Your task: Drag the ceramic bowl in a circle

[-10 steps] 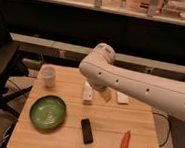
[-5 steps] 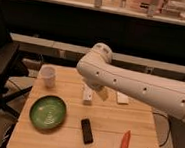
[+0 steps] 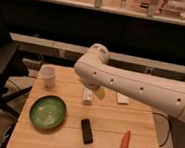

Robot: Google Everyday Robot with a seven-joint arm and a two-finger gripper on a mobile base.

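Bowl placement decides the path: the green ceramic bowl [image 3: 48,112] sits front-left on the wooden table [image 3: 111,118], with a black oblong object [image 3: 86,130] near its right, so the circle is best kept tight. Farther back, the gripper [image 3: 97,93] hangs under the white arm [image 3: 135,86] over mid-table, spread wide and empty, well apart from the bowl. It should probably hook the rim while avoiding the white cup [image 3: 48,76] behind.

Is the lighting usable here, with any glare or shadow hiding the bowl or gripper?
Camera view: warm, dim light; the wide glossy green ceramic bowl shows only soft sheen, rings readable. Camera view: the gripper sits beneath the white arm, over the wooden table, partly masked by that arm; the backdrop is dark.
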